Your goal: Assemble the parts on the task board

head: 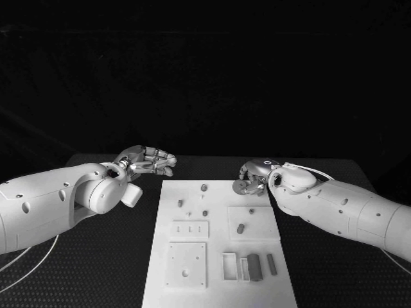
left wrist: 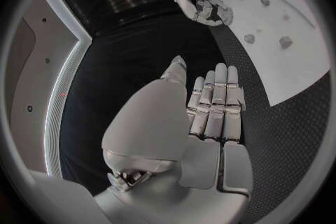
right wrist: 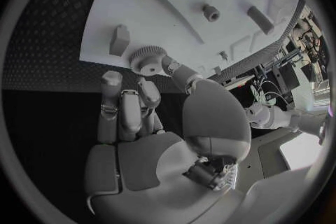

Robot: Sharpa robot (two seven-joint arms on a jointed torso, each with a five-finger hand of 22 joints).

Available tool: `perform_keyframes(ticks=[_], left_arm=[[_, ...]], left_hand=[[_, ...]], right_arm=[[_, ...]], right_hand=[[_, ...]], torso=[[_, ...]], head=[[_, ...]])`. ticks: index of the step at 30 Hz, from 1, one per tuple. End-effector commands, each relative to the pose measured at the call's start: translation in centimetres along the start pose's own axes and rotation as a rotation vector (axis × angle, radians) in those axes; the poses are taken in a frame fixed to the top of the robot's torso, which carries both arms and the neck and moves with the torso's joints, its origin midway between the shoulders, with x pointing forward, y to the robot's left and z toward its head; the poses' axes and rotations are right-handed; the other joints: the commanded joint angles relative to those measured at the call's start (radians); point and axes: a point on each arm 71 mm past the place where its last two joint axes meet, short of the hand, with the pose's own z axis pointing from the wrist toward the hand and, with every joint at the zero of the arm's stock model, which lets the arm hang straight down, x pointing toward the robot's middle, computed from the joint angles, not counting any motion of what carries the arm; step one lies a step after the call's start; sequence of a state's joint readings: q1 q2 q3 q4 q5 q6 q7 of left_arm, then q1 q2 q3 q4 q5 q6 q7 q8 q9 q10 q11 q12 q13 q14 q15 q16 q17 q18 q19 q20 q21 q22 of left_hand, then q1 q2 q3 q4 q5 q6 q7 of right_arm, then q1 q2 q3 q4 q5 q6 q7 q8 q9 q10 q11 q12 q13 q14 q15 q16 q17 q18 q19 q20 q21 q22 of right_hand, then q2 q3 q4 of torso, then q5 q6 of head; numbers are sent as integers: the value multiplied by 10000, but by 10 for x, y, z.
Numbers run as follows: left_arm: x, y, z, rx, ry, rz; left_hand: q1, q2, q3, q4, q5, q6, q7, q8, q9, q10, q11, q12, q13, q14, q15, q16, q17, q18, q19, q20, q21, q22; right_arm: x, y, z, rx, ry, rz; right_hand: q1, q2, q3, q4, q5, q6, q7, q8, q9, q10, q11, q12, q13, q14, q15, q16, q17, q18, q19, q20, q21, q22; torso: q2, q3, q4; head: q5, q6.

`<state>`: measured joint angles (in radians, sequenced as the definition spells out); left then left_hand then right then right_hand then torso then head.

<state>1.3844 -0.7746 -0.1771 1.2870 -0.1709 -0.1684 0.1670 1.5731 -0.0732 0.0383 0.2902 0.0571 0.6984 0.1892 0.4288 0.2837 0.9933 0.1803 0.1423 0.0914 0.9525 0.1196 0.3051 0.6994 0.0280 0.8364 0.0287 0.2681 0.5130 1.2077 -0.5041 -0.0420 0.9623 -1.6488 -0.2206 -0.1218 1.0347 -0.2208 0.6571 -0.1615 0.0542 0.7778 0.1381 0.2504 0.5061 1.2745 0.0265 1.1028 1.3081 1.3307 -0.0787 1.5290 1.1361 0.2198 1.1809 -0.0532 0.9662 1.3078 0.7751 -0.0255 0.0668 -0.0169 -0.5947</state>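
Observation:
The white task board [head: 215, 282] lies in the middle of the table, with small grey parts on it. My right hand [head: 255, 178] is at the board's far right corner and pinches a small toothed gear [right wrist: 145, 60] between thumb and fingertips [right wrist: 149, 89]. The gear is at the board's edge [right wrist: 105, 59], near an upright grey block [right wrist: 120, 40]. My left hand [head: 148, 160] is off the board's far left corner, over the black table; its fingers [left wrist: 217, 101] lie straight, side by side, holding nothing. The right hand [left wrist: 199, 3] also appears in the left wrist view.
Short pegs [head: 203, 188] stand on the board's far half, and one lies on a raised square [head: 241, 228]. Near the front are a square plate with a hole [head: 185, 264] and bars lying flat. Black table mat [head: 104, 256] flanks the board.

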Motion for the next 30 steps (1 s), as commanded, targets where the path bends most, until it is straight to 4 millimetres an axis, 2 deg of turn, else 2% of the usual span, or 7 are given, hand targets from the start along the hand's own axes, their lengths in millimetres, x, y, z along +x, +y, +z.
perform_keyframes(ticks=[1, 9, 13, 19, 23, 26, 30], left_arm=[[3, -1, 0, 94, 205, -15], [3, -1, 1, 102, 204, -12], [3, -1, 1, 103, 213, -13], [3, -2, 1, 105, 229, -13], [3, -1, 1, 101, 223, -12], [3, -1, 1, 97, 221, -12], [3, -1, 1, 94, 215, -11]], left_hand=[[-92, -9, 0, 9, -58, 38, 350, -50, 13, 52, 7, -61, -16, 75, 11, -56, 11, -120, 27, -72, -49, -16], [-97, -5, 0, 8, -57, 38, 348, -53, 14, 54, 7, -63, -16, 74, 11, -61, 15, -121, 27, -73, -53, -16], [-99, -4, 0, 7, -58, 38, 345, -54, 15, 55, 7, -64, -17, 74, 11, -63, 17, -122, 27, -74, -55, -16], [-101, -3, 0, 6, -58, 38, 341, -56, 16, 55, 6, -67, -17, 74, 11, -67, 21, -123, 27, -75, -58, -17], [-103, -3, 0, 5, -58, 37, 338, -57, 16, 55, 7, -68, -18, 74, 11, -69, 23, -123, 27, -75, -60, -17], [-105, -3, 0, 6, -58, 37, 337, -58, 17, 55, 7, -69, -18, 74, 11, -71, 24, -124, 27, -75, -61, -17], [-107, -2, 0, 6, -57, 37, 336, -58, 17, 55, 7, -70, -18, 74, 11, -72, 25, -124, 27, -75, -62, -17]], right_arm=[[3, 1, 0, -116, 2, -107], [7, -2, 2, -47, 123, -128], [9, 1, 2, -101, 195, -130], [12, 2, 3, -113, 249, -104], [12, 1, 3, -83, 305, -91], [13, -1, 3, -10, 400, -112], [14, -1, 3, 47, 492, -254]], right_hand=[[-15, 123, 49, -35, -38, 71, 9, 65, 15, 8, -2, -28, 293, -3, -2, 18, -17, 420, -10, -43, 27, 172], [11, 205, 18, -171, -39, 65, 20, 70, 13, -59, 7, -97, 191, -45, 5, 1, -96, 420, -45, -43, 19, 174], [11, 245, 3, -218, -39, 86, 22, 84, 17, -69, 10, -100, 164, -54, 9, -3, -111, 420, -56, -40, 17, 174], [-7, 323, -16, -276, -39, 118, 20, 104, 21, -117, 10, -156, 95, -90, 10, -13, -172, 420, -73, -30, 10, 171], [-30, 442, -30, -331, -39, 143, 18, 119, 21, -145, 8, -177, 41, -107, 9, -20, -197, 420, -91, -19, 2, 169], [-67, 633, -45, -401, -38, 197, 28, 146, 23, -295, 17, -370, -112, -215, 15, -52, -368, 420, -129, -2, -18, 166], [33, 855, -27, -694, -38, 292, 83, 185, 23, -525, 72, -674, -367, -393, 64, -127, -635, 420, -220, 25, -72, 158]], torso=[[10, 6, 7], [7, -12, 4], [3, 1, -14], [3, 4, 2], [-9, 1, 0], [-11, 0, -7], [-10, 2, -16]], head=[[17, -27], [-5, -16], [4, -44], [5, -87], [1, -103], [8, -108], [21, -88]])
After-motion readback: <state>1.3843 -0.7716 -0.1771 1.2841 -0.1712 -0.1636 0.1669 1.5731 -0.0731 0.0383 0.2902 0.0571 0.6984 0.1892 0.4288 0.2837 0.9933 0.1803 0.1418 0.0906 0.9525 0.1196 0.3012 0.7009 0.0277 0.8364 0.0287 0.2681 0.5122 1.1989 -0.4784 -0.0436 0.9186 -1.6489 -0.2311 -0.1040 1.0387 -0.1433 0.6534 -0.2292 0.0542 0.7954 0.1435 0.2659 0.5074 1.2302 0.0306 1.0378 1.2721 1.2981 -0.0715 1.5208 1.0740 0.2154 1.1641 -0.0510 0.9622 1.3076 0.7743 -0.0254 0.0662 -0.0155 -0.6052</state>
